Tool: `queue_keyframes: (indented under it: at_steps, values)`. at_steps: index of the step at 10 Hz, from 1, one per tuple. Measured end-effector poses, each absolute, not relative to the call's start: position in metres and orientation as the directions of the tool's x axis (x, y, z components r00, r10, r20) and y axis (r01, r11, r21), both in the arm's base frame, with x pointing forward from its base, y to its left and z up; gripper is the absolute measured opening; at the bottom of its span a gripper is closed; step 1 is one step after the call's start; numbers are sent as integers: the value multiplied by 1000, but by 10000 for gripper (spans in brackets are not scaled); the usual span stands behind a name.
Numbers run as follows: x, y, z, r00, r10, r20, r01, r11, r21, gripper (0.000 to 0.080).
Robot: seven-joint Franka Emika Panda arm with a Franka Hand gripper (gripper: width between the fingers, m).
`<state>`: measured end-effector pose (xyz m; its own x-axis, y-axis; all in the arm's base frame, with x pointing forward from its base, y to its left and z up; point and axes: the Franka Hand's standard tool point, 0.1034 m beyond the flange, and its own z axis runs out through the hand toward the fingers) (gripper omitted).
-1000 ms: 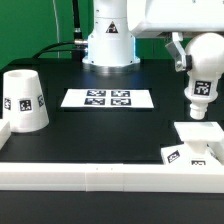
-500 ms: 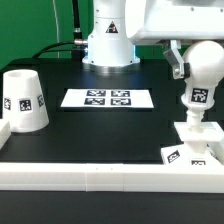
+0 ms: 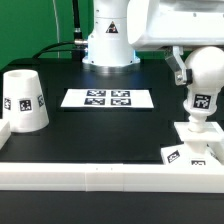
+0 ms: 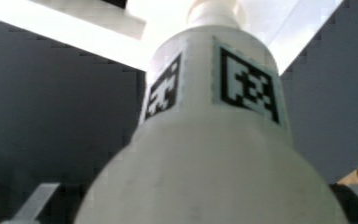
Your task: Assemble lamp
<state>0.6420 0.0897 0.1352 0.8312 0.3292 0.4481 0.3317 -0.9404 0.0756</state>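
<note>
Exterior view: nearest the camera a long white rail (image 3: 100, 178) runs across the front edge of the black counter (image 3: 60, 135). Just behind it, at the exterior view's right, lies the flat square base (image 3: 207, 143), with a tag showing at its near left corner. The bulb (image 3: 203, 100) stands upright over the base with its narrow end down. That end seems to meet the base's middle, though whether it is seated cannot be told. The gripper (image 3: 201, 63) is clamped on the bulb's wide upper part, and one dark finger (image 3: 178, 67) shows against its left side. At the exterior view's left, well apart from these, the shade (image 3: 22, 100) rests on its wide mouth with a tag facing right. Farther back, near the middle, the marker board (image 3: 108, 98) lies flat, and behind it rises the arm's white pedestal (image 3: 108, 42). The wrist view looks down the bulb (image 4: 202, 140), which fills the frame, two tags near its narrow far end.
</note>
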Motion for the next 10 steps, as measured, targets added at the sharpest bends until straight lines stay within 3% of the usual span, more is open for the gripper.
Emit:
queue_keyframes:
  at_steps: [6, 10]
  values:
    - [628, 89, 115, 825, 328, 460, 330, -941, 79, 576]
    - [623, 89, 115, 795, 324, 513, 322, -942, 95, 576]
